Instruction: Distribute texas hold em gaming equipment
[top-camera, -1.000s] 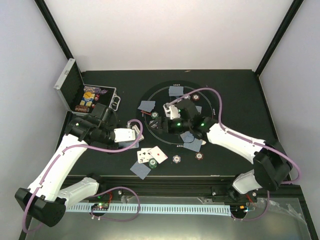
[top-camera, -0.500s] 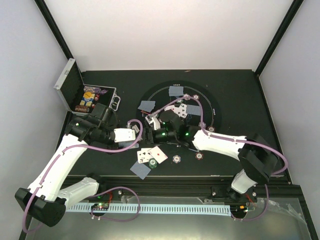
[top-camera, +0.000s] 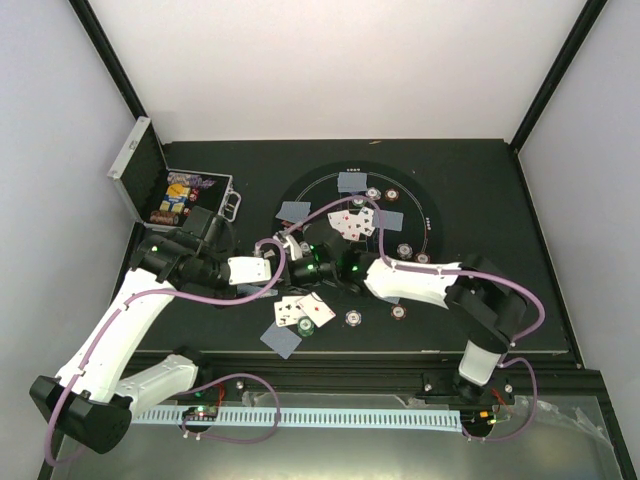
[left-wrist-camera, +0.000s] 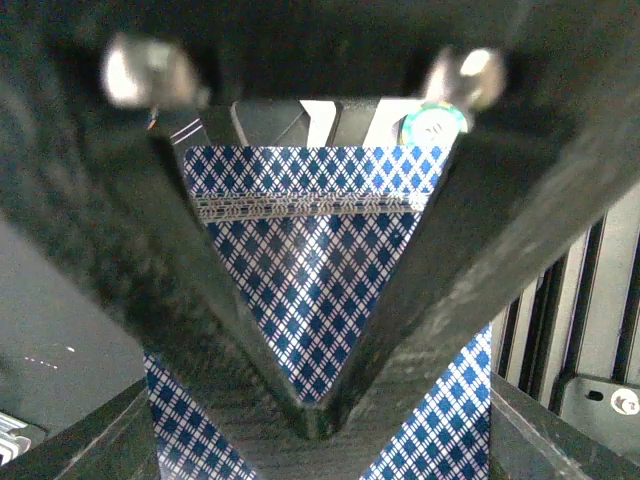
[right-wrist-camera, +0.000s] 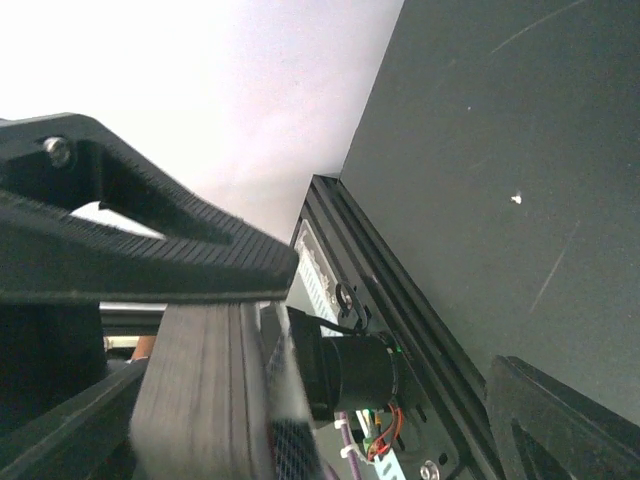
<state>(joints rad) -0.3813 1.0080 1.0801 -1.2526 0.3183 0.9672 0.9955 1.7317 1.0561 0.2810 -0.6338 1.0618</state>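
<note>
Left gripper (left-wrist-camera: 310, 425): fingertips drawn together to a point; blue-checked playing card backs (left-wrist-camera: 320, 290) fill the wrist view behind them; can't tell if the cards are actually pinched; small green-and-white poker chip (left-wrist-camera: 437, 122) just past the cards. Right gripper (top-camera: 296, 249) reaches across the round black mat with printed lines (top-camera: 428, 205) to just beside the left gripper at the mat's left edge; its wrist view is blurred, so can't tell how far its jaws are apart or whether anything is held. On the mat: fan of face-up white cards (top-camera: 352, 222) near the centre; grey-blue face-down card (top-camera: 352, 182) at the far edge; second face-down card (top-camera: 294, 211) at far left; small round chips (top-camera: 403, 250) scattered over the right half. At the mat's near edge: two face-up cards (top-camera: 304, 310) side by side; lone face-down card (top-camera: 281, 340) just nearer; brown-red chip (top-camera: 400, 312) apart to the right. Open silver metal case (top-camera: 138, 165) at the table's far left, chips inside.
</note>
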